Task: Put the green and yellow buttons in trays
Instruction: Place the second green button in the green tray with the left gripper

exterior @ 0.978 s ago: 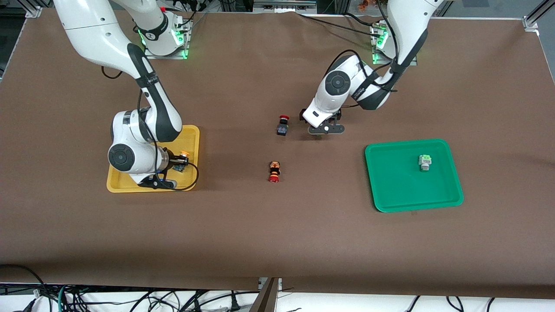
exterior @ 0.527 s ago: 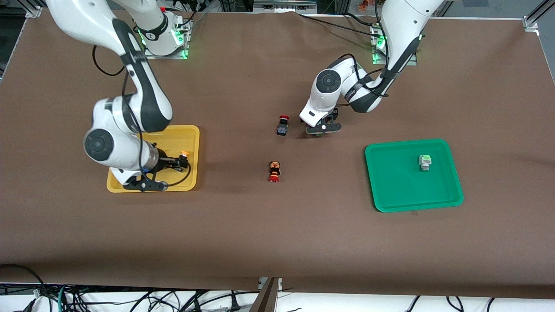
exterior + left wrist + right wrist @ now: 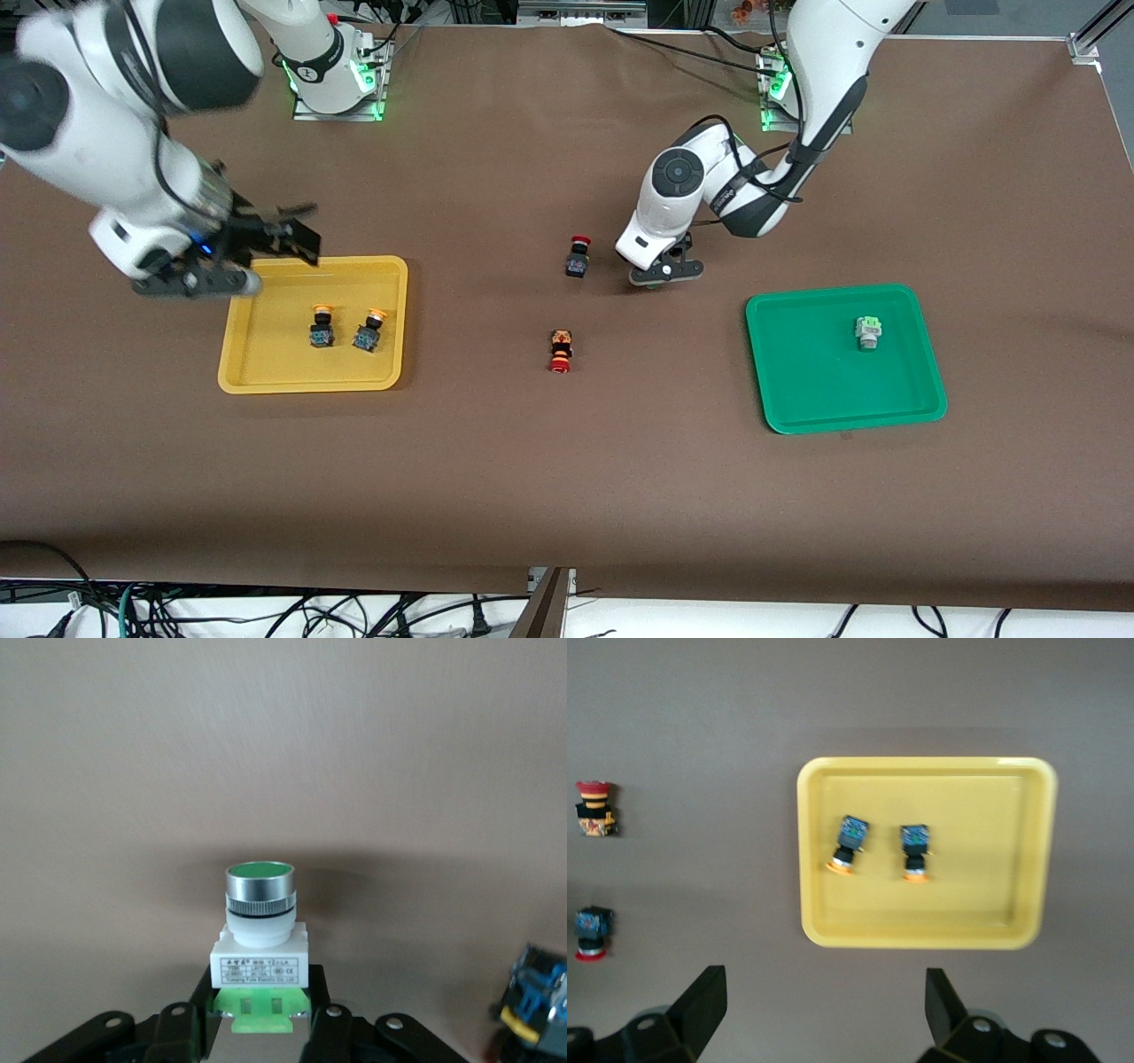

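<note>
Right gripper (image 3: 266,239) is up in the air over the table just off the yellow tray's (image 3: 266,377) rim, at about 10 o'clock from the tray's middle; its fingers (image 3: 700,1005) stand wide apart w/ nothing between them, seen in the right wrist view. Yellow tray sits toward the right arm's end of the table. In it lie two yellow buttons side by side, apart from each other: one (image 3: 322,326) at the tray's middle, the other (image 3: 369,330) at 3 o'clock from it, toward the table's centre; both lie on their sides w/ orange caps pointing away from the front camera. Near the table's middle, a red-capped switch (image 3: 578,257) and, at 6 o'clock from it and nearer the front camera, a second red-capped switch (image 3: 560,351), well apart from each other and from both trays. Left gripper (image 3: 663,273) is down at the table at 3 o'clock from the first red-capped switch, near it but not touching; its fingers (image 3: 190,1032) are clamped on the base of a green button (image 3: 259,939), which lies on its side on the brown cloth, green cap pointing away from the fingers, white body, green foot between the pads. Green tray (image 3: 797,390) sits toward the left arm's end, at about 4 o'clock from the left gripper, well apart. A second green button (image 3: 868,331) lies in that tray, off-centre toward its 1 o'clock corner.
</note>
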Robot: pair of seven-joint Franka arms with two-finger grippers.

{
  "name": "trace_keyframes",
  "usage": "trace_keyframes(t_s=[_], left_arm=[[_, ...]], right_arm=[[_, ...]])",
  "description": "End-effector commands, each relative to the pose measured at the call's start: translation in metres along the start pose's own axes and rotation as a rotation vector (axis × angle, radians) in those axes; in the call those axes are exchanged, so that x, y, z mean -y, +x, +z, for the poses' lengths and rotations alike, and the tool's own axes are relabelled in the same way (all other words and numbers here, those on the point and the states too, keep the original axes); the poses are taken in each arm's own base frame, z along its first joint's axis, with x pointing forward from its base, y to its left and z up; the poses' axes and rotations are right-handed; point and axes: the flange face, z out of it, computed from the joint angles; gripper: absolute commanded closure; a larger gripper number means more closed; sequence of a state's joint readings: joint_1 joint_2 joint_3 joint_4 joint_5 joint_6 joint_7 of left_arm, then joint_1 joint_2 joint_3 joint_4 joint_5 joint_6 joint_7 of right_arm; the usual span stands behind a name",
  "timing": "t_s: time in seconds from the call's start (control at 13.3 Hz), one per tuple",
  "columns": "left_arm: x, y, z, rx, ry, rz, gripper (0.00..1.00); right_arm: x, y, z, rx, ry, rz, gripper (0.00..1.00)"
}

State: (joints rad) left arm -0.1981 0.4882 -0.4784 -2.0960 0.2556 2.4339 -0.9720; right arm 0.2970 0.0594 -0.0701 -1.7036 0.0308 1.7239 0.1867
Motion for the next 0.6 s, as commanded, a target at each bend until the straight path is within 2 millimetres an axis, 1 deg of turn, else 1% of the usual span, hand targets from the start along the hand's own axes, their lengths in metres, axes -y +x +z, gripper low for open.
trace_keyframes(t_s=[0.0,0.08,0.23,0.3,0.38,0.45,0.53], left_arm=[[0.03,0.051,-0.05,-0.019,0.045,0.069,1.0],[0.051,0.071,-0.059,-0.027,0.05,0.086,1.0],[0.107,0.109,-0.053,-0.028,0.082,0.168,1.0],[0.133,0.124,-0.05,-0.026,0.097,0.212,1.0],[0.159,0.137,-0.048,-0.023,0.108,0.24,1.0],[0.179,0.147,-0.047,-0.015,0.097,0.258,1.0],[0.205,0.157,-0.045,-0.001,0.074,0.265,1.0]], right_arm=[[-0.03,-0.021,-0.006,-0.011,-0.015,-0.024,0.01],[-0.031,-0.021,-0.007,-0.012,-0.017,-0.029,0.01],[-0.035,-0.015,-0.009,-0.013,-0.04,-0.061,0.01],[-0.035,-0.01,-0.002,0.019,-0.049,-0.064,0.01],[-0.032,-0.009,-0.005,0.037,-0.06,-0.068,0.01],[-0.031,-0.005,-0.008,0.031,-0.072,-0.071,0.01],[-0.034,-0.002,-0.013,0.023,-0.071,-0.068,0.01]])
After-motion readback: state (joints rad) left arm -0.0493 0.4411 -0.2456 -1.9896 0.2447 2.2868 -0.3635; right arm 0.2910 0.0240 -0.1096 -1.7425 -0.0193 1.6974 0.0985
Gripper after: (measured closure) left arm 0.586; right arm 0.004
